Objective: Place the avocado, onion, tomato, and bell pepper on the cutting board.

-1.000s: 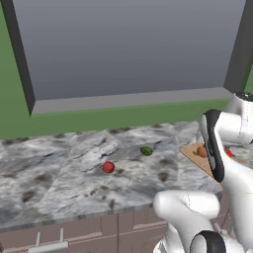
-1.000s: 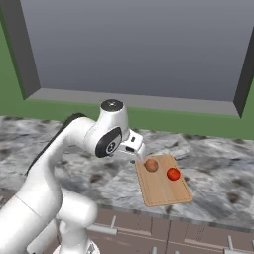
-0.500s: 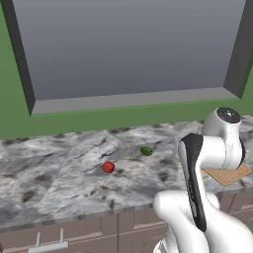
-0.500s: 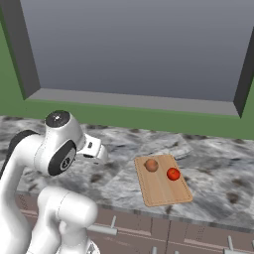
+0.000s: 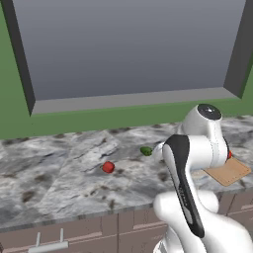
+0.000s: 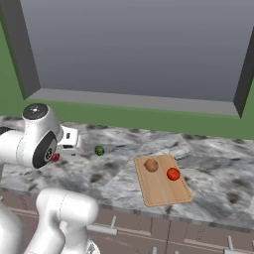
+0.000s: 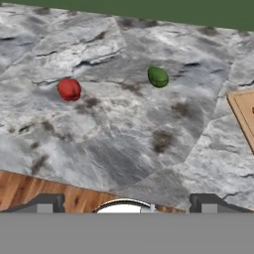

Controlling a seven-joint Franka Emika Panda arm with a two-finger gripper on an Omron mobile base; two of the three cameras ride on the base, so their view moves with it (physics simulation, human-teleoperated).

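A grey marble table (image 6: 218, 168) ran beneath a wide window (image 6: 134, 49), with brown cabinet fronts (image 5: 74, 232) below its front edge. The robot's white arm (image 5: 190, 168) rose in front of the table. A light wooden cutting board (image 6: 163, 191) lay flat on the table to the right; its corner also showed past the arm in the left base view (image 5: 230, 173) and at the right edge of the hand view (image 7: 246, 114). On the board sat the brownish onion (image 6: 151, 165) and, just beside it, the bright orange-red tomato (image 6: 173, 173), the two apart. The green avocado (image 7: 158, 77) rested on bare marble well to the left of the board, also seen from the right base view (image 6: 99, 150) and the left (image 5: 146, 151). The red bell pepper (image 7: 69, 89) lay farther left, apart from the avocado, on the table as well (image 5: 108, 167). The end effector (image 7: 124, 201) hung above the table's front edge, its fingertips spread wide and gripping nothing.
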